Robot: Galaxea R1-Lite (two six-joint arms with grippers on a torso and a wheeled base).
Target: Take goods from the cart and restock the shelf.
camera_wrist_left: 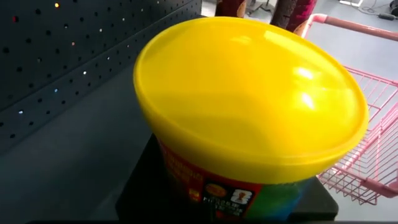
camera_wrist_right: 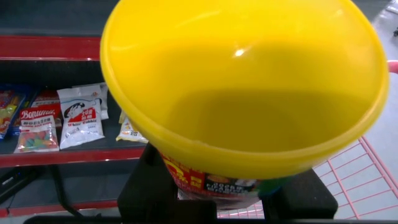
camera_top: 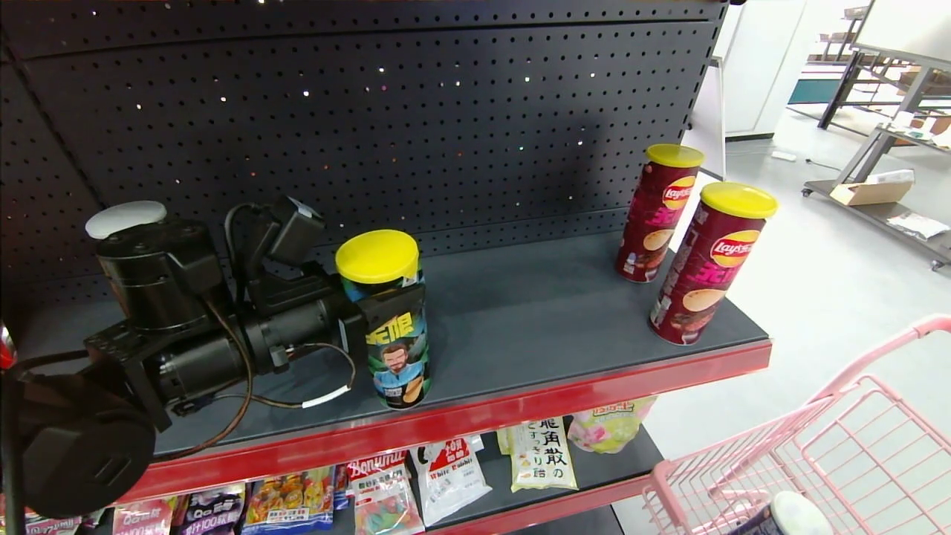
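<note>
The left gripper point(camera_top: 388, 301) has its fingers clamped round the green can point(camera_top: 394, 357). The can stands upright, seemingly set down, near the front edge of the shelf point(camera_top: 535, 312). It is well apart from the two red cans point(camera_top: 709, 275) at the shelf's right end. The grip sits high, just under the lid, I'd guess to keep the can plumb. The right gripper point(camera_wrist_right: 224, 202) clasps a second can point(camera_wrist_right: 242, 93) below shelf level, by the cart point(camera_top: 854, 416), probably ready for the gap between.

Grey shelf point(camera_top: 535, 305), red front edge. Right end: rear red can point(camera_top: 657, 215), front red can point(camera_top: 706, 267). Near front edge: blue can point(camera_top: 397, 364).
</note>
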